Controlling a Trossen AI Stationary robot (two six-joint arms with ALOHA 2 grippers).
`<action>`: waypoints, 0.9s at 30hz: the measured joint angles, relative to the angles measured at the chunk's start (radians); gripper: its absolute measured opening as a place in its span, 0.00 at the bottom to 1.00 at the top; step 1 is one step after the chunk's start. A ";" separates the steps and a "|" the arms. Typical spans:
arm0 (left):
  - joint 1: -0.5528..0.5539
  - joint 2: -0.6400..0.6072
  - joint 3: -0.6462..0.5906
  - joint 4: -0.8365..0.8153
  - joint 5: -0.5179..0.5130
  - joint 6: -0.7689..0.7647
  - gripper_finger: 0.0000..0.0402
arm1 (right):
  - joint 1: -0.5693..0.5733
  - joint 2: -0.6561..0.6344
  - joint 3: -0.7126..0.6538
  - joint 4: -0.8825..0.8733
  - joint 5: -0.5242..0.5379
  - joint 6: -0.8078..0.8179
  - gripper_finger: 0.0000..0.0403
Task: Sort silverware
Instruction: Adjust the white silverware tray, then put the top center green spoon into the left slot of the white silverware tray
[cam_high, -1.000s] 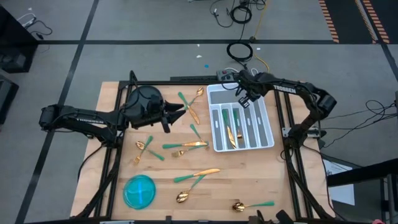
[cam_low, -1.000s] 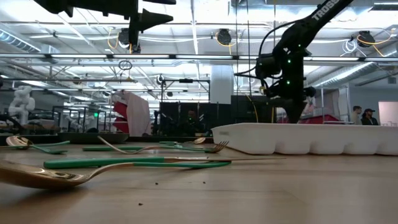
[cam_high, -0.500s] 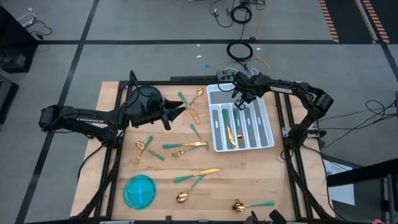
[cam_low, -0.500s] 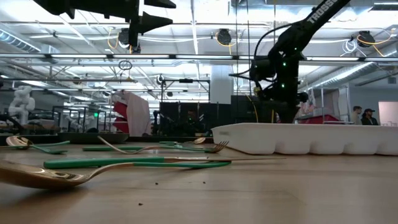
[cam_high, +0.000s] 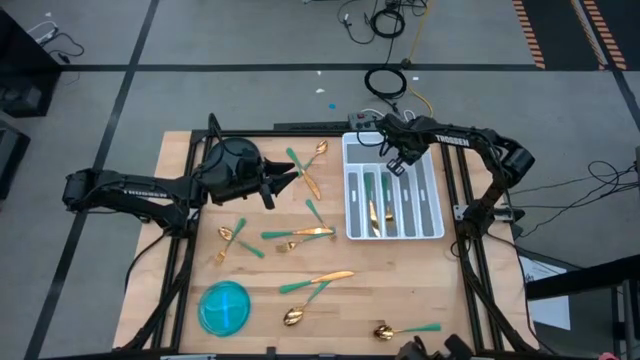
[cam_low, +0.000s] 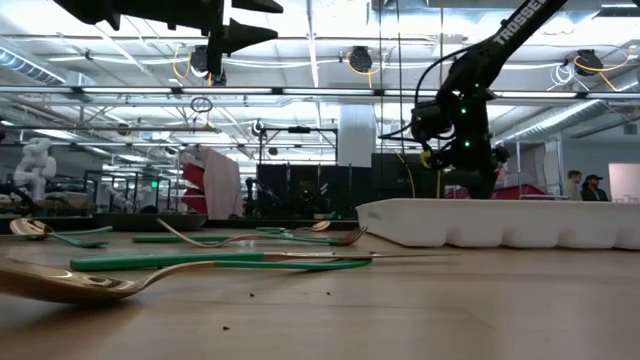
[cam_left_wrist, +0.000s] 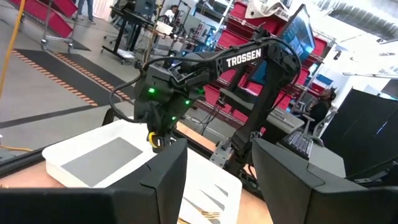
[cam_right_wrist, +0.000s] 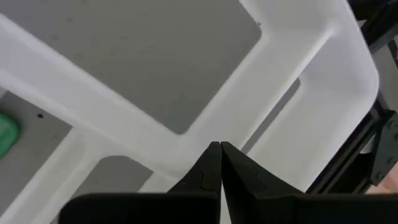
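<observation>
Gold-headed, teal-handled silverware lies scattered on the wooden table: a pair at the far middle, forks in the centre, and spoons near the front edge. More silverware lies in the white tray at the right. My right gripper is shut and points steeply down into the tray's far end. Held level high above the table, left of the tray, my left gripper is open and holds nothing. My right gripper has its shut fingertips against a white divider wall inside the tray, where the wide far compartment meets the long ones. It comes from above, slanting steeply down. The tray rests flat on the table.
A round blue bowl stands at the front left. The black table frame runs close along the tray's right side. Bare wood shows between the tray and the front edge.
My right gripper first went a little toward the table's left, then back to the right and down. The tray slid toward the table's right edge and turned to lie square with it. The silverware in the tray moved along with it.
</observation>
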 joint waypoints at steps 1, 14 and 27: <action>0.000 0.000 0.000 0.000 0.000 0.000 0.47 | -0.001 0.000 0.000 0.000 0.000 -0.003 0.00; 0.011 0.000 0.000 -0.001 0.006 -0.007 0.47 | 0.076 -0.179 0.000 0.044 -0.065 -0.016 0.00; 0.241 0.082 0.073 -0.293 0.032 -0.131 0.47 | 0.313 -0.727 0.000 -0.035 -0.143 0.229 0.00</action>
